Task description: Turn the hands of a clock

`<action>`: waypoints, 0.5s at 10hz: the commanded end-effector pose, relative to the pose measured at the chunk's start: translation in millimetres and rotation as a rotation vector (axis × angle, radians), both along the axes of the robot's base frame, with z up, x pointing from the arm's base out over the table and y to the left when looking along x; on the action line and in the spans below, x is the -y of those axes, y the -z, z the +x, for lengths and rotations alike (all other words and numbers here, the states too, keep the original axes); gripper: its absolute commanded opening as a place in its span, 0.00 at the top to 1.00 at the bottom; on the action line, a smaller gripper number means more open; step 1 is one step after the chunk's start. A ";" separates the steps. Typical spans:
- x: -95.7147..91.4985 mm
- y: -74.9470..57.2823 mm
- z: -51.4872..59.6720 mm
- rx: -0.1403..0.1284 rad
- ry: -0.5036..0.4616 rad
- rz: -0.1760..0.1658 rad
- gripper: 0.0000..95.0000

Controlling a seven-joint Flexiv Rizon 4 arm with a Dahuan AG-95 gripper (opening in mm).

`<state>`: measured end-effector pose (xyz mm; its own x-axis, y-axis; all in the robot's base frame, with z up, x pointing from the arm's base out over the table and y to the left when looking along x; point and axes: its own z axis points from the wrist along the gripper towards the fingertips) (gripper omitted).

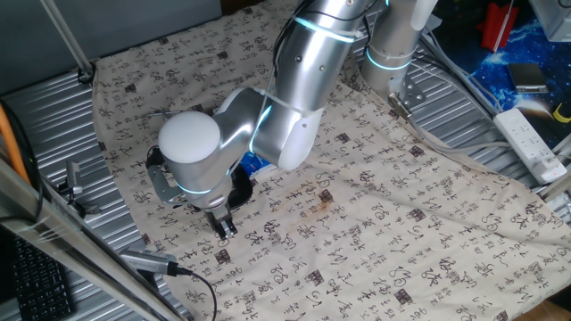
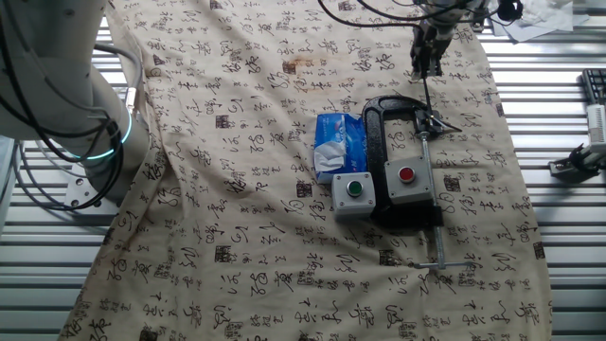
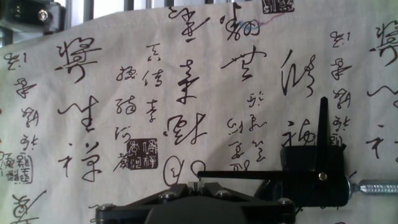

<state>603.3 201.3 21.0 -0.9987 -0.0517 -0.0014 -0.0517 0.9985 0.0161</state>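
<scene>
In the hand view the clock (image 3: 305,158) is a small black body at the lower right, with a hub (image 3: 321,176). One thin black hand (image 3: 323,127) points straight up. The other hand (image 3: 249,173) runs left to my gripper (image 3: 196,186), whose fingers are closed together on its tip. In the other fixed view the gripper (image 2: 423,66) stands at the cloth's far edge, with this hand (image 2: 427,97) leading from it to the clock (image 2: 433,120), which is held in a black C-clamp (image 2: 377,123). In one fixed view the gripper (image 1: 223,227) points down and the arm hides the clock.
A grey box with a red button (image 2: 407,180) and one with a green button (image 2: 354,191) sit beside the clamp. A blue-and-white carton (image 2: 339,144) lies left of it. The clamp's silver rod (image 2: 435,232) points toward the near edge. A patterned cloth (image 2: 237,142) covers the table.
</scene>
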 end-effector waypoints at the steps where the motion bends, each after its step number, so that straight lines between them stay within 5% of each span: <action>1: 0.6 1.1 0.4 0.001 -0.002 -0.001 1.00; 5: 1.8 4.4 2.1 0.004 -0.008 -0.002 1.00</action>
<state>605.3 199.7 16.1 -0.9982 -0.0592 -0.0050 -0.0593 0.9981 0.0137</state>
